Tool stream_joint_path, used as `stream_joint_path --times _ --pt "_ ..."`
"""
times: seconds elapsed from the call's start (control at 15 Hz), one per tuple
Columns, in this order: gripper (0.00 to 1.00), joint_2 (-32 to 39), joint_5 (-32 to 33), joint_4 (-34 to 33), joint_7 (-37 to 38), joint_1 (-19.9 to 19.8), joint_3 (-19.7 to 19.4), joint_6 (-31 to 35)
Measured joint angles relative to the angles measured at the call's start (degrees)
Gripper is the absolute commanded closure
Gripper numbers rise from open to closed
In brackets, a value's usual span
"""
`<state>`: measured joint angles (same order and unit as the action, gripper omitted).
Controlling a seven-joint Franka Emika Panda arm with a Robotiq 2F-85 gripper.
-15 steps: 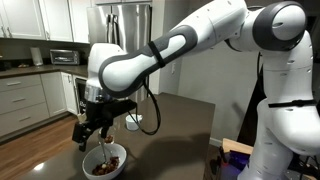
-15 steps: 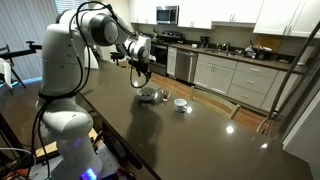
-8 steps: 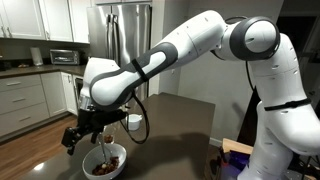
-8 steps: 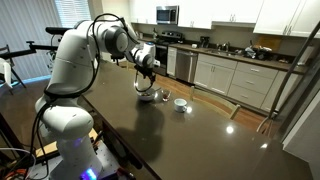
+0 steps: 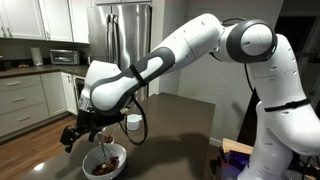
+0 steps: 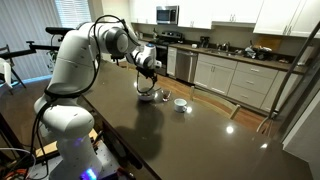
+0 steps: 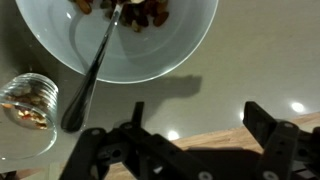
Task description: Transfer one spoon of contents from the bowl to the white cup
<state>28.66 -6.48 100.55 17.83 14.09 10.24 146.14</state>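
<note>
My claw [image 7: 200,125] is spread wide, both fingers [image 7: 135,118] well apart, and there is nothing between them. In the wrist view I'm looking straight down on the desk [image 7: 260,70], and the bowl [image 7: 180,50] fills the far part of the picture, wide, white and round. The contents [image 7: 145,12] sit at its far edge, brown and reddish chunks in a loose clump. The spoon [image 7: 95,65] lies right there: its head is tucked in among the chunks, its slim handle runs back toward me and to the left, over the bowl's rim and out above the desk. I'm not touching it; my fingers are on the near side, clear of both handle and bowl. Just left of the handle's end stands a small round clear vessel [image 7: 25,100] with something brownish in it; I can't tell what.

In both exterior views my claw [image 5: 78,133] [image 6: 147,74] hangs just above the bowl [image 5: 105,170] [image 6: 148,98], a little to its left in one of them, with the brown heap [image 5: 108,160] showing inside. The white cup [image 5: 134,122] [image 6: 181,103] stands upright on the dark desk [image 5: 170,140] [image 6: 190,130], near the bowl but apart from it, and apart from me too.
</note>
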Motion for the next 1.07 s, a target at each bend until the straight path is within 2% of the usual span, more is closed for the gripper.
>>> stream_joint_path --times 0.4,0.8,1.07 --pt "0.0 0.74 0.31 0.37 0.85 3.29 -2.6 0.43" --pt "0.0 1.14 0.31 0.26 0.85 3.38 -2.68 0.43" --pt "0.0 1.15 1.77 0.27 1.2 3.58 -4.63 2.48"
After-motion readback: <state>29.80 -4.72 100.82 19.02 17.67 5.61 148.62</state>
